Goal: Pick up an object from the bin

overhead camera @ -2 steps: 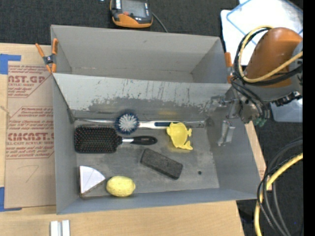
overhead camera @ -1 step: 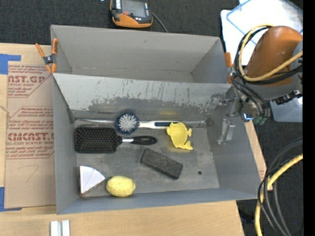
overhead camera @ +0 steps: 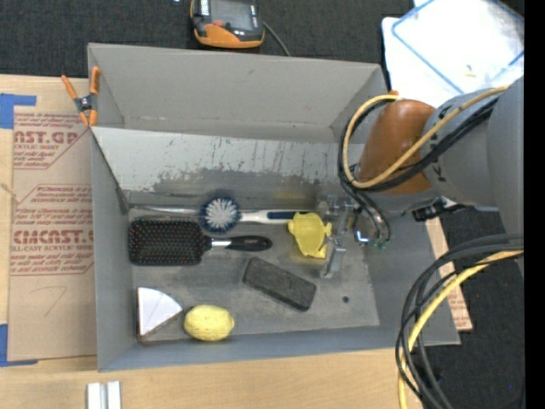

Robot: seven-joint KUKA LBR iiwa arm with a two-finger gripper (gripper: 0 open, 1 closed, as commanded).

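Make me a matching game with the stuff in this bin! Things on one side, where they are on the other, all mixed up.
Things:
1. black hairbrush
2. white wedge
3. crumpled yellow thing
4. dark grey block

Places:
a. right beside the robot's hand
b. lower-left corner of the bin in the view
c. left side, just under the round blue-and-white brush
d. middle of the floor, lying slanted

Pairs: 1-c, 2-b, 3-a, 4-d.

Dark floor [overhead camera: 51, 24] up top, pale wood board [overhead camera: 255, 386] along bottom, orange-black gadget [overhead camera: 226, 20] w/ cable [overhead camera: 274, 39].
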